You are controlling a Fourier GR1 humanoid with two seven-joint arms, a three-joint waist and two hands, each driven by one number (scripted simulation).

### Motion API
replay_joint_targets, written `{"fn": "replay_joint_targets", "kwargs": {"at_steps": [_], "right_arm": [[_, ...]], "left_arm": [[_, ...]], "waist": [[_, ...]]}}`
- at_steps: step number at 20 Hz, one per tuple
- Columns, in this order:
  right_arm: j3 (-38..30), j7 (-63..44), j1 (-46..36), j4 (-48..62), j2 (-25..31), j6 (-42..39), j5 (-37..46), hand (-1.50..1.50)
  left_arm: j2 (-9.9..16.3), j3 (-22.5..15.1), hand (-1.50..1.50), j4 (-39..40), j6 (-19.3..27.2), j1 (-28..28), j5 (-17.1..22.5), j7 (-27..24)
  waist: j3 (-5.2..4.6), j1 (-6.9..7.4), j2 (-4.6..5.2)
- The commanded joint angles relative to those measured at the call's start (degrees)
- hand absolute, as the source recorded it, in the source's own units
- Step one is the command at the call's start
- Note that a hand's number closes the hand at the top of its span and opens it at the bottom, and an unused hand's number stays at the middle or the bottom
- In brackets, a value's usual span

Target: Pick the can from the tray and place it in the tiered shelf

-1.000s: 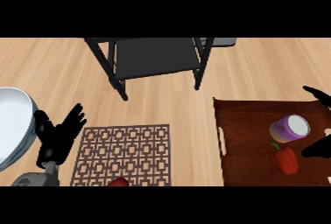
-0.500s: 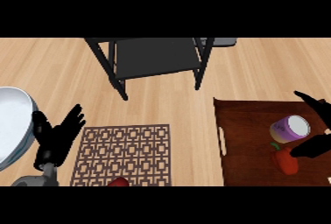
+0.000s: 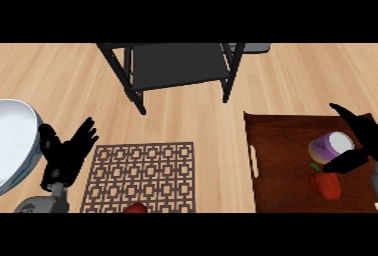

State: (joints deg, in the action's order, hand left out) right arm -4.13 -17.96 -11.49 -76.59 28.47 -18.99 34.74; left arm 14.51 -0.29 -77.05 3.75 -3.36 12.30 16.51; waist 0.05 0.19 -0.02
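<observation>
Right now the can (image 3: 331, 146) lies tipped on the brown tray (image 3: 284, 150), toward the tray's right side, its pale purple-rimmed end facing up and right. The robot's right hand (image 3: 356, 145) is at the can: one finger runs down from the upper right along the can's far side, and another part of the hand, prob. the thumb, sits just under the can on the lower right. So the fingers are spread apart w/ the can between them; whether they actually touch it can't be told from this view, and they aren't visibly clamped round it. Just below the can, a red vegetable w/ a green stem (image 3: 325, 183) lies on the tray, its top near the hand's lower part.

The tiered shelf (image 3: 176, 65), dark frame w/ a grey top panel, stands at the top centre of the wooden counter (image 3: 66, 80), well apart from the tray. The left hand (image 3: 68, 155) shows at lower left, fingers straight, spread and pointing up, resting beside a patterned mat (image 3: 140, 176). A white bowl (image 3: 15, 140) is at the left edge, just beside that hand. A small red item (image 3: 134, 208) peeks in at the mat's bottom edge; what it is can't be told.
</observation>
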Motion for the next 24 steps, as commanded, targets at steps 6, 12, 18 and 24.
{"fn": "replay_joint_targets", "kwargs": {"at_steps": [6, 12, 18, 24], "right_arm": [[-3.03, 6.98, -3.12, 7.56, -2.25, 3.43, 3.30, -1.50], [-2.48, 10.94, -4.12, 11.08, -3.16, 3.20, 4.32, -1.50], [4.31, 15.92, -1.93, 9.68, -2.97, -1.35, 7.52, 1.50], [3.78, 19.37, 1.82, 5.42, -6.41, 3.02, 6.51, 1.50]], "left_arm": [[-1.63, 1.89, 0.00, -1.83, -2.78, 3.62, -1.89, -1.02], [-3.88, 2.93, 0.00, 2.89, -1.22, -1.26, -3.48, -0.88], [-1.35, 4.49, 0.00, 1.85, -4.48, 1.97, -2.25, -2.37], [-2.14, 4.22, 0.00, -1.17, -4.51, 2.85, -1.90, -0.76]], "waist": [[-0.05, -0.01, 0.01], [-0.05, -0.11, 0.05], [-0.06, -0.17, -0.02], [-0.06, -0.42, -0.13]]}}
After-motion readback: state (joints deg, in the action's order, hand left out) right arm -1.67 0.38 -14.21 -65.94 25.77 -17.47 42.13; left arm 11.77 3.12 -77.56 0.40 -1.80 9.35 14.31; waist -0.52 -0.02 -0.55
